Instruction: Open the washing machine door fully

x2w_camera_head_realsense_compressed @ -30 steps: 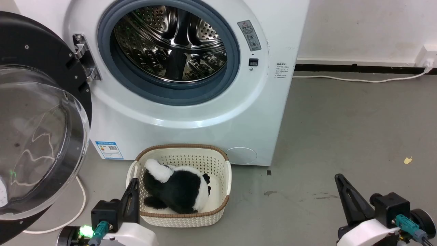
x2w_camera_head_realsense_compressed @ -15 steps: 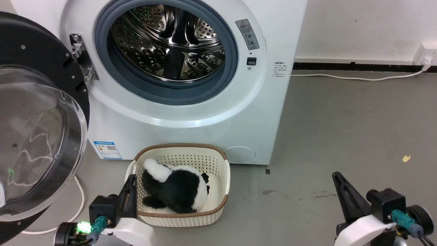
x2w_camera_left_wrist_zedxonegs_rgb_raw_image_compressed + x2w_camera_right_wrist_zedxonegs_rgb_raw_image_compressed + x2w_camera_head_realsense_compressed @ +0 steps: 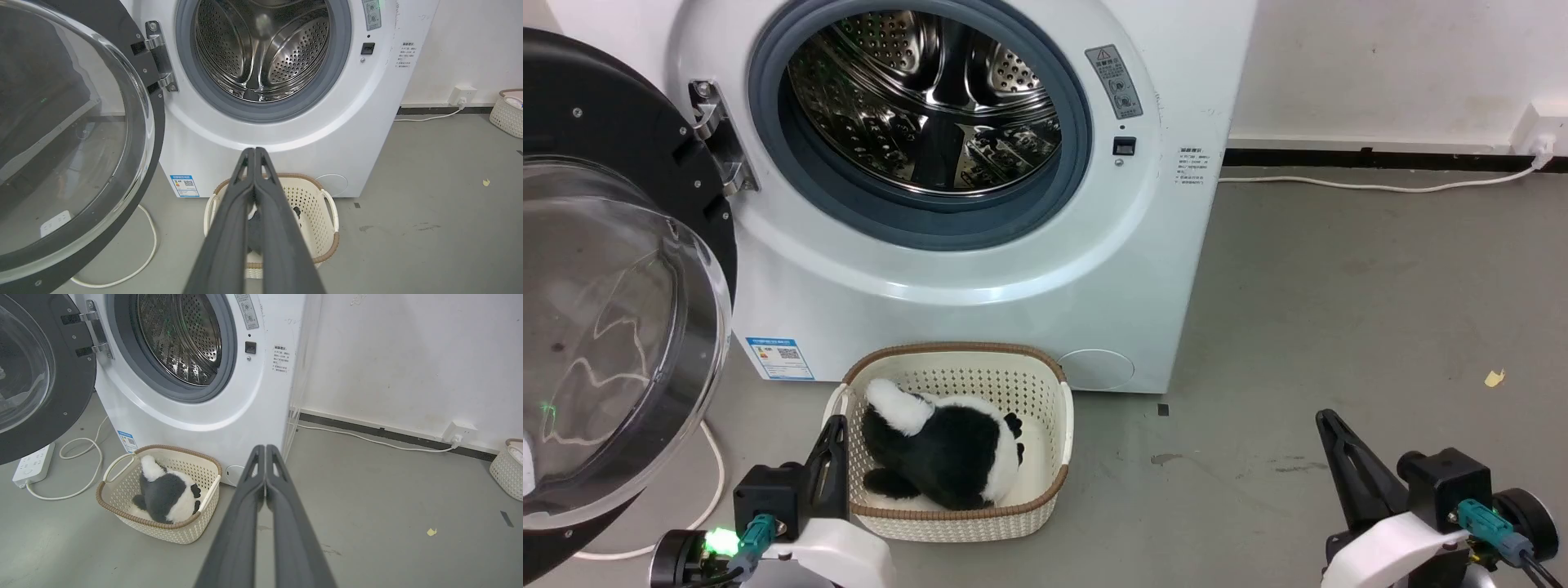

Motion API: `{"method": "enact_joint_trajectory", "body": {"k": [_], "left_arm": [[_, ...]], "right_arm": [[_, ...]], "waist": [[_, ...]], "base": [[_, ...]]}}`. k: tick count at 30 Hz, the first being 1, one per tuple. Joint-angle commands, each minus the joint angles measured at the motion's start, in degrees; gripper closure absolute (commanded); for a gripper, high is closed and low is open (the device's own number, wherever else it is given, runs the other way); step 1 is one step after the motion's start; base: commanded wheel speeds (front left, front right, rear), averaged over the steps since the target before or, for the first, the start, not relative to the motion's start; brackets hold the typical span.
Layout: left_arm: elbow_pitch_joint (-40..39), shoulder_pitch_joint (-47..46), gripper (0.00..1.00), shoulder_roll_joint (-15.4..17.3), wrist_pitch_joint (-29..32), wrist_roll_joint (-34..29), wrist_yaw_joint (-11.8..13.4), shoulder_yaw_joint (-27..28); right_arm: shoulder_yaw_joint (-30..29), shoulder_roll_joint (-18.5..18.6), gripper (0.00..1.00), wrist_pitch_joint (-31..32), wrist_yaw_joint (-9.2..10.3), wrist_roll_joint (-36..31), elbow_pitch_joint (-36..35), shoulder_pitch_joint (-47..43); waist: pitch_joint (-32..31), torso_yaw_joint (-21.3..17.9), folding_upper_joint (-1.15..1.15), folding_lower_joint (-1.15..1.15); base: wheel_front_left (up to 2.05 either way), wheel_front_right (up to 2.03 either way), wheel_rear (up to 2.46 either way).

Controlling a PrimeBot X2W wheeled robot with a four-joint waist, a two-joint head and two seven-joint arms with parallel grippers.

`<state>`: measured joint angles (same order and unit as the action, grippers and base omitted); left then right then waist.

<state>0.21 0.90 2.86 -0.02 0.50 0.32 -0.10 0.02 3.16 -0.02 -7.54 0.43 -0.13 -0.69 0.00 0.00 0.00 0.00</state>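
The white washing machine [image 3: 980, 269] [image 3: 286, 134] [image 3: 245, 408] stands with its grey-gasketed steel drum bare. The washing machine door [image 3: 613, 269] [image 3: 69, 134] [image 3: 36, 371], glossy black with a clear glass bowl, hangs swung wide to the left on its metal hinge [image 3: 715, 135]. My left gripper [image 3: 835, 433] [image 3: 254, 153] is shut and empty, low at the basket's left rim, well clear of the door. Over bare floor at the lower right, my right gripper [image 3: 1327, 425] [image 3: 265, 451] is also shut, holding nothing.
A cream basket [image 3: 1045, 408] [image 3: 122, 473] holding a black-and-white plush toy [image 3: 947, 453] sits on the floor right before the machine. A white cable [image 3: 715, 482] and power strip [image 3: 30, 465] lie under the door. Another basket [image 3: 506, 469] stands by the right wall.
The head camera shifted slightly, so the whole scene slid a little left and up. Both grippers sit a touch higher in view. The door stays swung wide.
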Motion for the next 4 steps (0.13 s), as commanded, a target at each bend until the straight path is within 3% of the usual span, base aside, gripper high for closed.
{"method": "enact_joint_trajectory", "body": {"k": [1,4], "left_arm": [[-0.2,-0.9,1.00,0.0,0.0,-0.5,-0.3,0.1],[-0.2,-0.9,1.00,0.0,0.0,-0.5,-0.3,0.1]], "right_arm": [[0.0,-0.3,1.00,0.0,0.05,-0.4,0.1,0.7],[0.0,-0.3,1.00,0.0,0.05,-0.4,0.1,0.7]], "waist": [[0.0,0.0,0.00,0.00],[0.0,0.0,0.00,0.00]], "base": [[0.00,0.00,0.00],[0.00,0.00,0.00]]}}
